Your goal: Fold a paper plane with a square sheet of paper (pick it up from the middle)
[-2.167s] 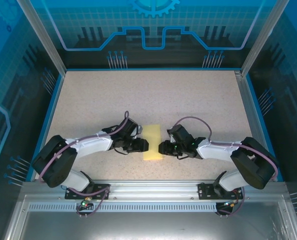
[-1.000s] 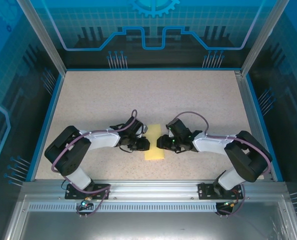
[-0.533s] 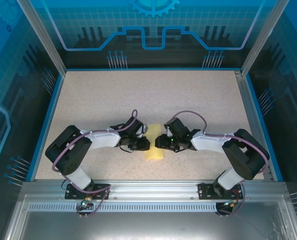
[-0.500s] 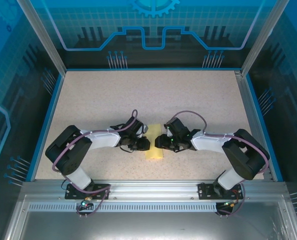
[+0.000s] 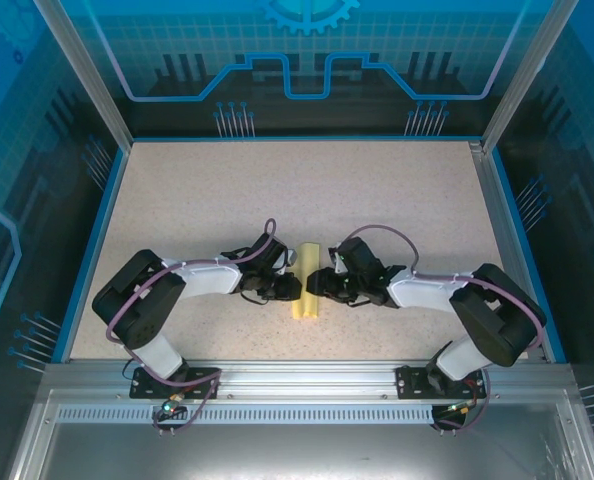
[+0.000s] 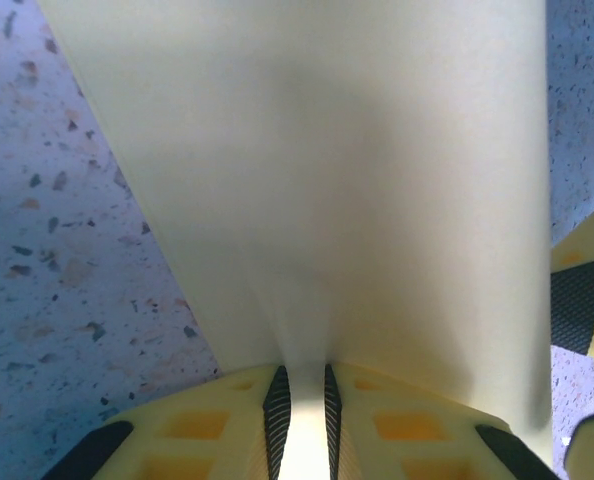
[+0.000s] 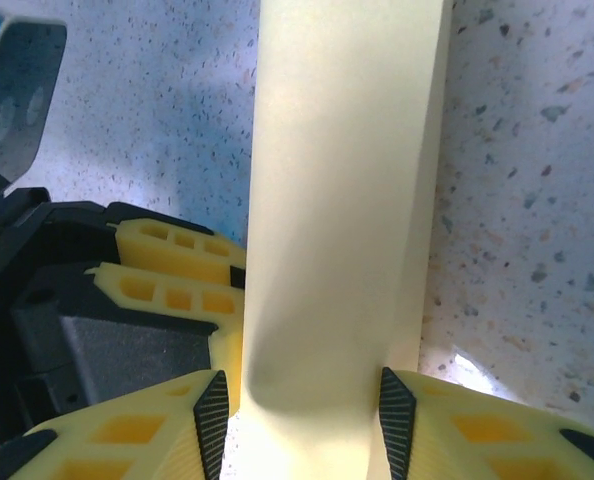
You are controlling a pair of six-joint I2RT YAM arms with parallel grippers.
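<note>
The square sheet of paper (image 5: 305, 304) is pale yellow and lies at the table's middle front as a narrow strip, doubled over on itself. My left gripper (image 5: 294, 287) reaches it from the left and is shut on its edge. In the left wrist view the paper (image 6: 327, 180) fans out from the pinched jaws of the left gripper (image 6: 303, 400). My right gripper (image 5: 314, 283) meets it from the right. In the right wrist view the paper (image 7: 342, 200) spans the gap of the right gripper (image 7: 302, 410), buckled, touching both pads, which stand well apart.
The speckled table (image 5: 307, 190) stretches away behind the arms inside a blue rim and clear walls. The left gripper's yellow fingers (image 7: 167, 270) sit close beside the paper in the right wrist view. Both arms lie low, almost tip to tip.
My right gripper has moved left with the paper's right side, and the paper now looks much narrower from above. The left gripper has held its place and closed further.
</note>
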